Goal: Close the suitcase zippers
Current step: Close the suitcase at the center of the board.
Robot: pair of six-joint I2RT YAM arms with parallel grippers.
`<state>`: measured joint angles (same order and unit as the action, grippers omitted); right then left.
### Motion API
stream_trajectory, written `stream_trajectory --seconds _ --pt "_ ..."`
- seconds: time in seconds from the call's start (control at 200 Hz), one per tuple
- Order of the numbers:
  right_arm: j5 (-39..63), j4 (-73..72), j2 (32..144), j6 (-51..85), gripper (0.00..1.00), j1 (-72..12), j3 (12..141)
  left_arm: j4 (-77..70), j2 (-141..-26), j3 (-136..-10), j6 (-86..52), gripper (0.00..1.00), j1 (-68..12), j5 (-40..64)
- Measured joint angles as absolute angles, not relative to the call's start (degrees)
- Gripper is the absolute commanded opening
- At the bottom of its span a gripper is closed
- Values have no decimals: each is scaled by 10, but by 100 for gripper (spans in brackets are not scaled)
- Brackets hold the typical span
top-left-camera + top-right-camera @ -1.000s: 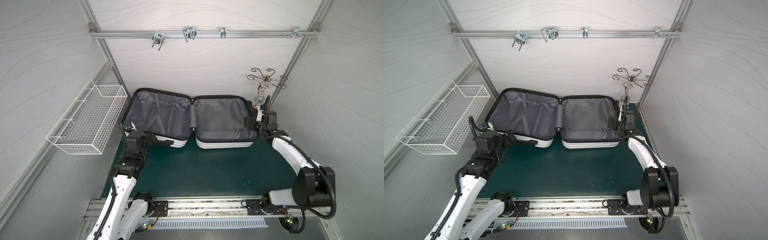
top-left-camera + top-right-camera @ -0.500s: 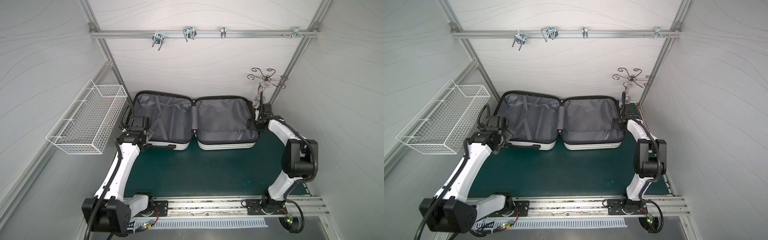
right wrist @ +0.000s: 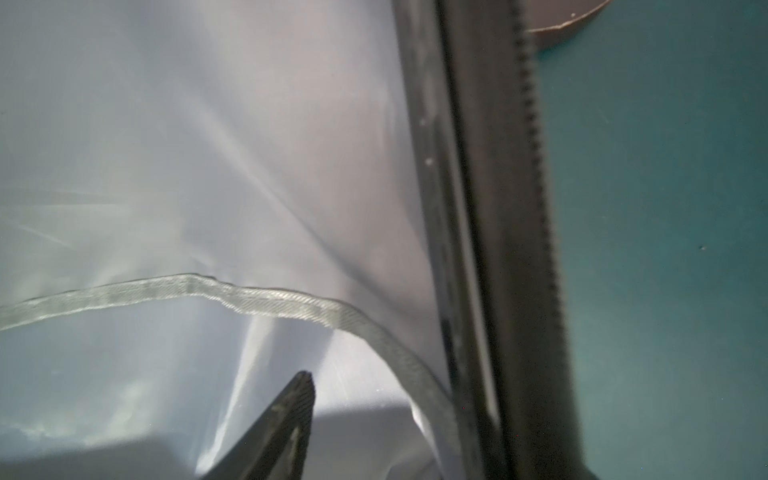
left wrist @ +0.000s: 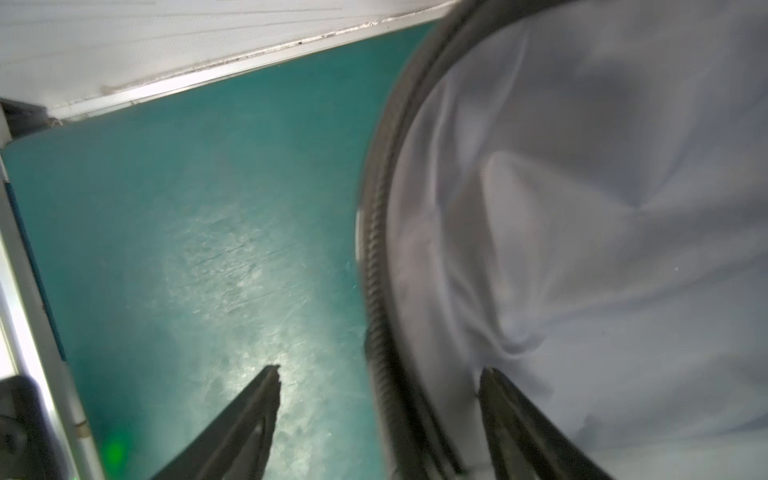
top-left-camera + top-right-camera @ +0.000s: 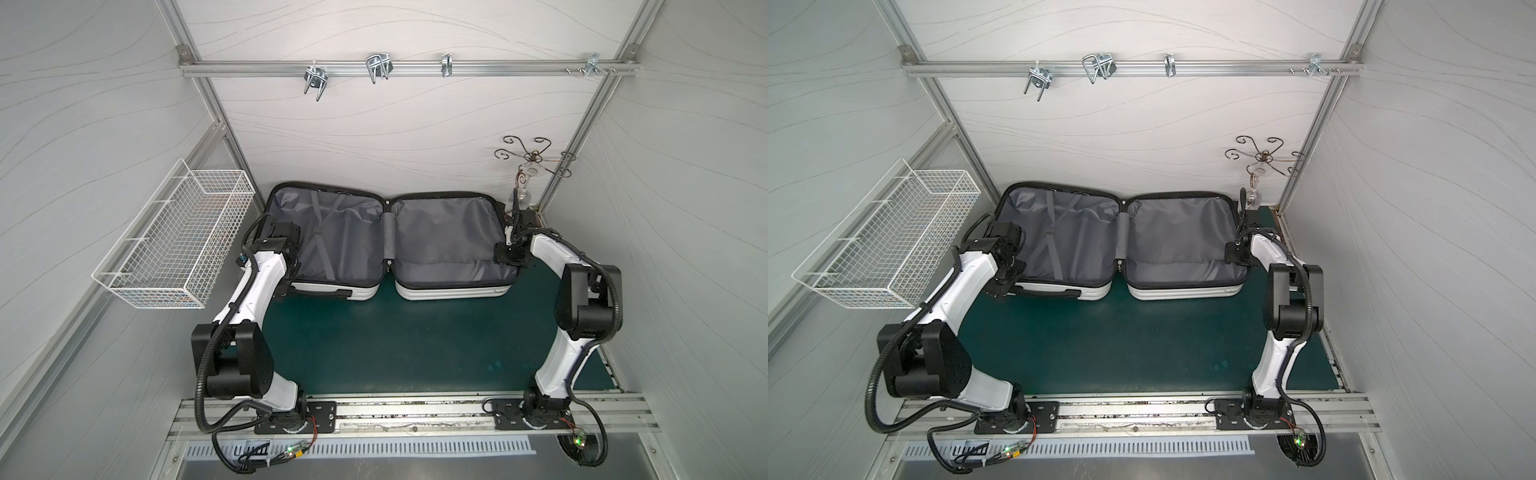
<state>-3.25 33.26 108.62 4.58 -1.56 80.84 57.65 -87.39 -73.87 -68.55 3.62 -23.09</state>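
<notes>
Green mat point(image 5: 415, 345), open suitcase point(image 5: 449, 293), zippers point(image 3: 536, 166) blurred (wrist views)

One open suitcase point(image 5: 440, 245) with two shell halves; one green table point(image 5: 415, 340). Two robot arms: the left arm point(image 5: 257, 291) and the right arm point(image 5: 548, 253). One white wire basket point(image 5: 174, 245), one aluminium rail point(image 5: 498, 66) with four metal hooks point(image 5: 378, 68), and one scrollwork wire stand point(image 5: 534, 156).

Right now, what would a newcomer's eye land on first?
The suitcase lies wide open at the back of the green mat, grey lining up. A claw sits at each outer side: the left claw straddles the zipper track, the right claw hangs over the opposite edge.
</notes>
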Motion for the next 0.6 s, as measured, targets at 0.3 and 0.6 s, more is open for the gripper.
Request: stream_trajectory --seconds 0.3,0.6 --pt "-38 357 1107 30 40 -8 834 581 -909 -775 -712 0 47 -216" --pt "-13 351 1100 -2 1 5 822 607 -882 -828 -680 0 -24 -290"
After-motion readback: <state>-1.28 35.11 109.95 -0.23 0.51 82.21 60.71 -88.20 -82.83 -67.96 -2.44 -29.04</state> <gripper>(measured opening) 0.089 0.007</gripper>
